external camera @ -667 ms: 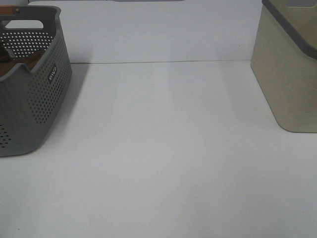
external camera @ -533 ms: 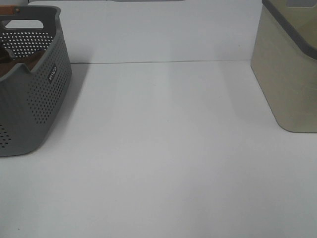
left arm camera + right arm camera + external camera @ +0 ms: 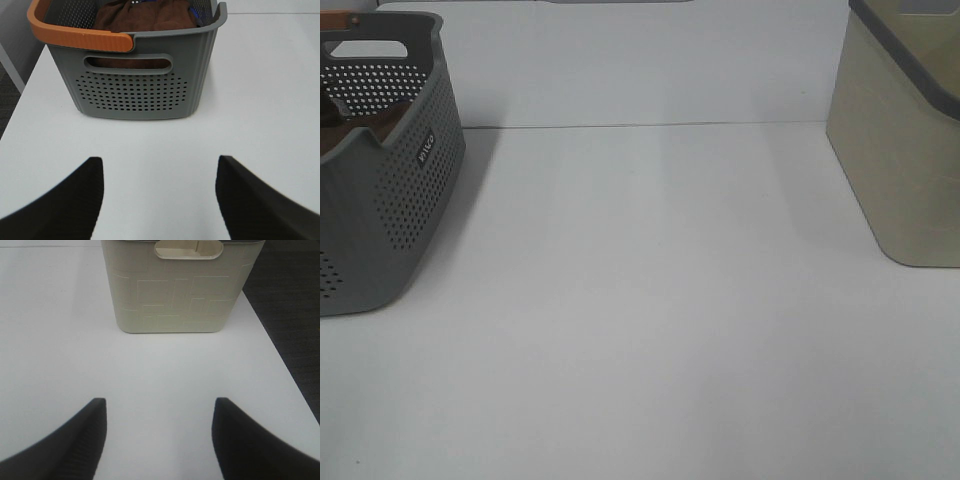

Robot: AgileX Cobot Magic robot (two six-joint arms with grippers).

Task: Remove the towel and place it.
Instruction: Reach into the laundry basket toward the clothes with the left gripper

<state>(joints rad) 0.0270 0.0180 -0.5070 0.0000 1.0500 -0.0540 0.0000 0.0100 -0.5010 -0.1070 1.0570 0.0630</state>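
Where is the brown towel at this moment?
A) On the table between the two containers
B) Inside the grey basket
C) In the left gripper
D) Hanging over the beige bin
B: in the left wrist view the towel lies inside the basket, while the left gripper is open, short of the basket and holding nothing.

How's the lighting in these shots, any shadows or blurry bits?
Exterior high view: even, soft light, with the grey basket casting a faint shadow rightward on the table. Left wrist view: the towel reads sharp, the left fingers dark and soft-edged. Right wrist view: the right fingers are likewise blurred.
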